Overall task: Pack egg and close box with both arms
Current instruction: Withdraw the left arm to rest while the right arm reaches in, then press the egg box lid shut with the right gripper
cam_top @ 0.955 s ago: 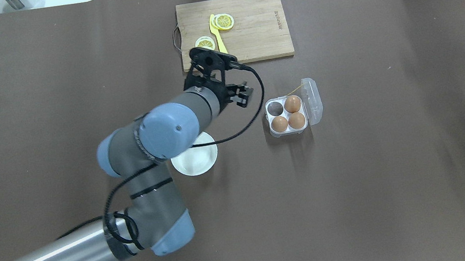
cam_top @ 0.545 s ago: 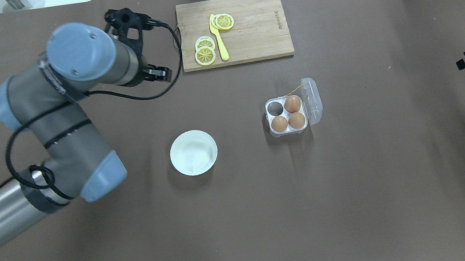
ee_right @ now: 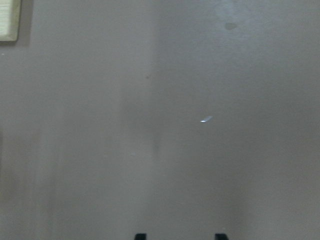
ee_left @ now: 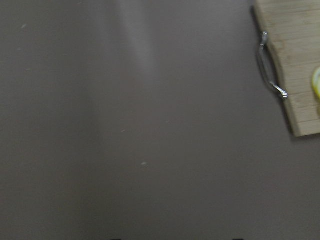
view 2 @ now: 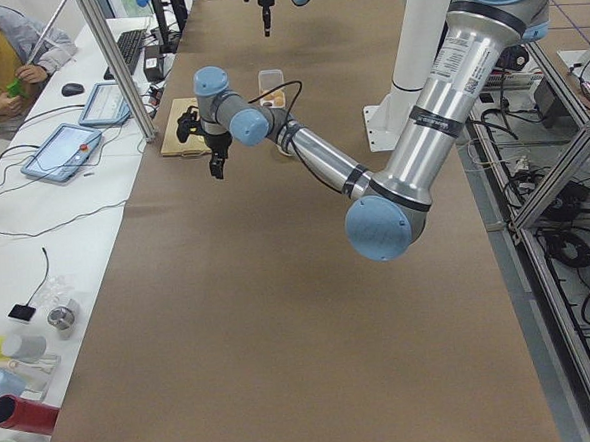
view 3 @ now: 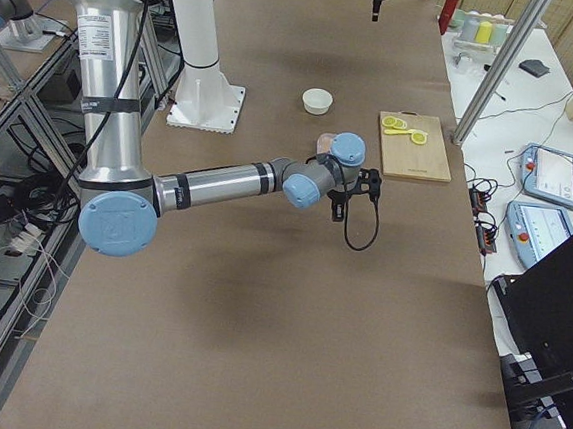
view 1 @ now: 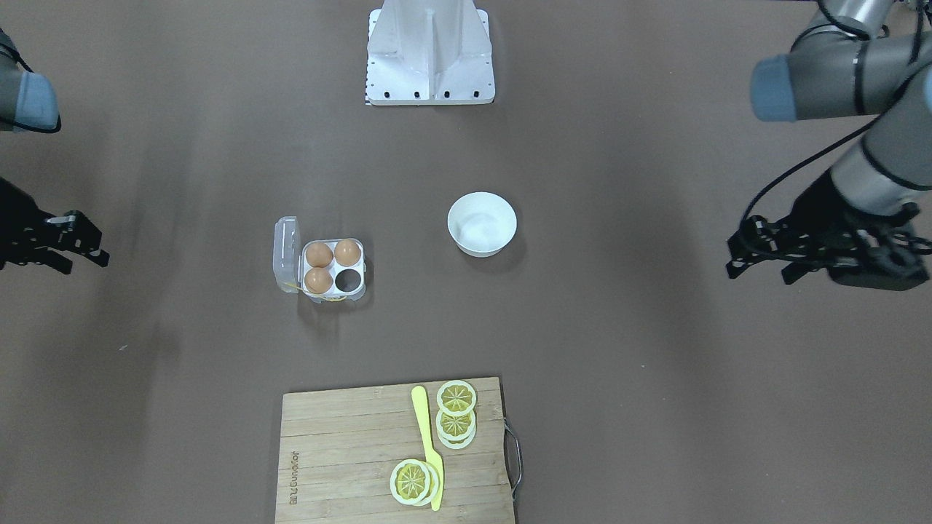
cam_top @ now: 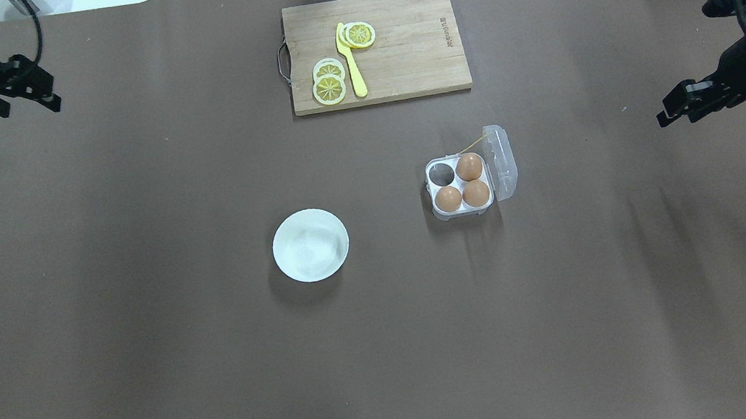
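Note:
The clear egg box (cam_top: 437,212) (view 1: 358,292) stands mid-table with its lid (cam_top: 502,160) open to the side. Three light-brown eggs (cam_top: 470,166) (cam_top: 448,198) (cam_top: 476,193) sit in its cells, and the fourth cell (cam_top: 441,174) is bare. They also show in the front-facing view (view 1: 318,255). My left gripper (cam_top: 31,103) (view 1: 757,273) is open and empty, high at the far left corner, far from the box. My right gripper (cam_top: 676,117) (view 1: 86,260) is open and empty, off to the box's right.
A white bowl (cam_top: 311,245) (view 1: 482,223) stands left of the box. A wooden cutting board (cam_top: 409,46) (view 1: 342,444) with lemon slices (cam_top: 328,80) and a yellow knife (cam_top: 350,61) lies at the back. The white stand base (view 1: 429,51) is at the robot's side.
My left arm has swung from beside the box away to the far left back corner. My right gripper has come further in from the right edge. Box and eggs have not moved.

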You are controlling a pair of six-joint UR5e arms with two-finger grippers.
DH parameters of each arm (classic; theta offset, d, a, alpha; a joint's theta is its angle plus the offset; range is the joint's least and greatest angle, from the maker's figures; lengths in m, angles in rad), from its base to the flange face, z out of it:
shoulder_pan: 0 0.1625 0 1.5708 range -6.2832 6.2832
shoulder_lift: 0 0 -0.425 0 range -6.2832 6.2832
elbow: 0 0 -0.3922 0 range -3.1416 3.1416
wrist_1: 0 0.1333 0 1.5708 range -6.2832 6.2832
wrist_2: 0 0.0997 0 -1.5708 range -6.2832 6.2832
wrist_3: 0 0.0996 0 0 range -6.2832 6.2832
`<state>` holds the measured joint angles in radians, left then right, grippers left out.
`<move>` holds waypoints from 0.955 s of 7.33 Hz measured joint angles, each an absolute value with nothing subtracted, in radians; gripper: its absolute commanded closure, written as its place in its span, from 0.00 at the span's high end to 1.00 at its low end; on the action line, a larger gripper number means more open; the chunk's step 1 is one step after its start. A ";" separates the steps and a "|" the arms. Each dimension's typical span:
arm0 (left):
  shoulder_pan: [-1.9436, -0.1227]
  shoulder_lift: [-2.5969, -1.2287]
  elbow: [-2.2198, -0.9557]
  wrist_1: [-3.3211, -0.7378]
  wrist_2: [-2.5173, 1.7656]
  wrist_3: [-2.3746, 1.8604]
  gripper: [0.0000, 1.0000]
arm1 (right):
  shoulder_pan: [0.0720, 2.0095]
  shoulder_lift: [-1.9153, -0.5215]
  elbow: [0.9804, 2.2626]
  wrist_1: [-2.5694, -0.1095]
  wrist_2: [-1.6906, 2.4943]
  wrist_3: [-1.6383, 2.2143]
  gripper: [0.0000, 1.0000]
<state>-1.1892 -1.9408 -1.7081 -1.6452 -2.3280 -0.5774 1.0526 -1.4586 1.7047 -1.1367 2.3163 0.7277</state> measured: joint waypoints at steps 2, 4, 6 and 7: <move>-1.283 -1.836 -1.709 -1.645 -2.369 -0.449 0.97 | 0.940 -1.362 1.708 -1.138 2.261 0.891 0.00; -1.317 -1.790 -1.715 -1.647 -2.375 -0.416 0.97 | 0.826 -1.250 1.708 -1.148 2.200 1.064 0.00; -1.323 -1.781 -1.721 -1.644 -2.376 -0.412 0.97 | 0.752 -1.143 1.701 -1.163 2.166 1.203 0.00; -1.324 -1.780 -1.722 -1.644 -2.376 -0.411 0.97 | 0.734 -1.094 1.702 -1.192 2.139 1.250 0.00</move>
